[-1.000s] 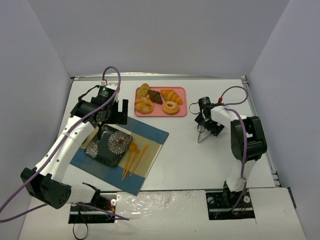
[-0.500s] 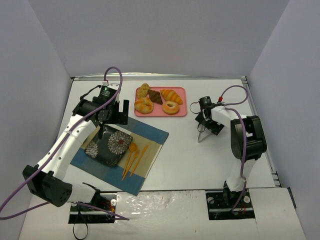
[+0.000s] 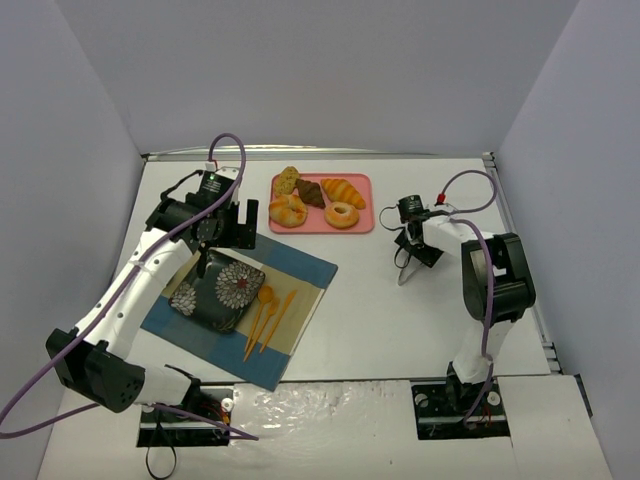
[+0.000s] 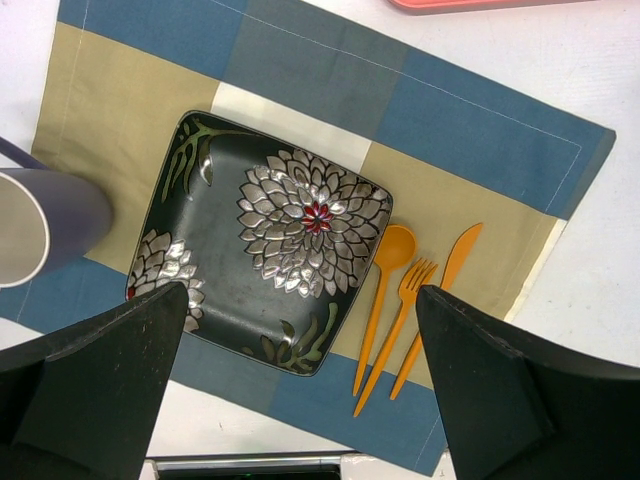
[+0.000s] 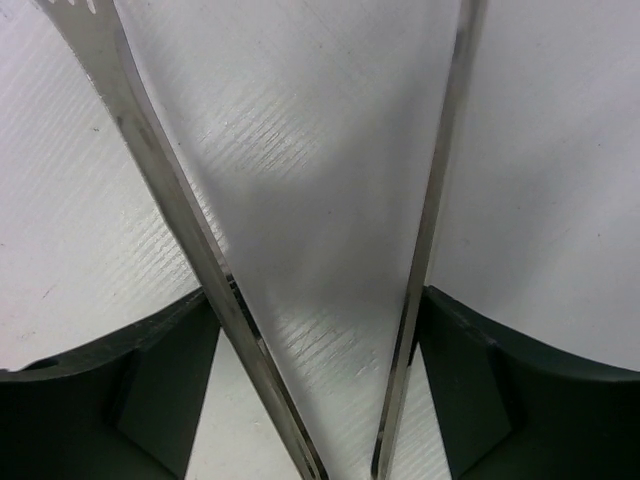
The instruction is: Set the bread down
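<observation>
Right gripper (image 5: 315, 300) narrowed since earlier, tongs (image 5: 160, 170) squeezed between its fingers. Left gripper (image 4: 300, 295) held wide, empty. Bread (image 3: 310, 192) seen on pink tray (image 3: 365, 200), long axis diagonal; tip direction unresolved.

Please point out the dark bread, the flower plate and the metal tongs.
dark bread (image 3: 310, 192), top view, middle of its brown top.
flower plate (image 4: 250, 312), left wrist view, bare dark part.
metal tongs (image 5: 165, 195), right wrist view, left arm.
</observation>
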Available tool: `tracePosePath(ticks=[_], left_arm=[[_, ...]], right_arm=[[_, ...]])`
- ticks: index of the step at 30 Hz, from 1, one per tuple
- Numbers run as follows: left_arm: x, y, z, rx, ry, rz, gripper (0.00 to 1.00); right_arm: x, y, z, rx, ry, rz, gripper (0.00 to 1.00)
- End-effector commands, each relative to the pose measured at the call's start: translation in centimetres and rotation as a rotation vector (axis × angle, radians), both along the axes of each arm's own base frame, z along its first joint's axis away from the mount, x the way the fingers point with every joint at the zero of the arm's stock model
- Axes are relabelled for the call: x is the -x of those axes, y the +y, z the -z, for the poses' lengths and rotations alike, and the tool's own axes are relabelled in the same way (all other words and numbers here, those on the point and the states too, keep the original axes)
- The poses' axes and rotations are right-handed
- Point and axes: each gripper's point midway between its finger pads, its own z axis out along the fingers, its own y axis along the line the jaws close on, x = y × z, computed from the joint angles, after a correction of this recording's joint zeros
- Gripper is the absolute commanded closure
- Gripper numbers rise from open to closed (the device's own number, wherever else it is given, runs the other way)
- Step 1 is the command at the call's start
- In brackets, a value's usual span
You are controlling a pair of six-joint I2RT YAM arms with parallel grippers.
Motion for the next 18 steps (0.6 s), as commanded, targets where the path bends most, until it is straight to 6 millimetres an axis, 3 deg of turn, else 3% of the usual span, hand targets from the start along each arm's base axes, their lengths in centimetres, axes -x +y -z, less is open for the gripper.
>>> tracePosePath(ticks=[1, 6, 11, 18], left_arm=[[-1.2, -0.1, -2.6, 0.018, -0.087, -0.004, 0.03], [-1.3, -0.1, -2.6, 0.017, -0.085, -0.003, 0.03], [-1.3, -0.1, -2.4, 0.015, -0.081, -0.004, 0.03], [-1.4, -0.1, -2.2, 0.011, -0.077, -0.008, 0.03]], right_arm=[[2.9, -0.3, 1.8, 0.01, 0.089, -0.004, 0.48], [3.5, 0.0, 2.3, 0.013, 0.101, -0.015, 0.64], [4.1, 0.5, 2.2, 0.021, 0.103, -0.038, 0.97], [4.0, 1.2, 0.7, 0.018, 0.068, -0.072, 1.0]])
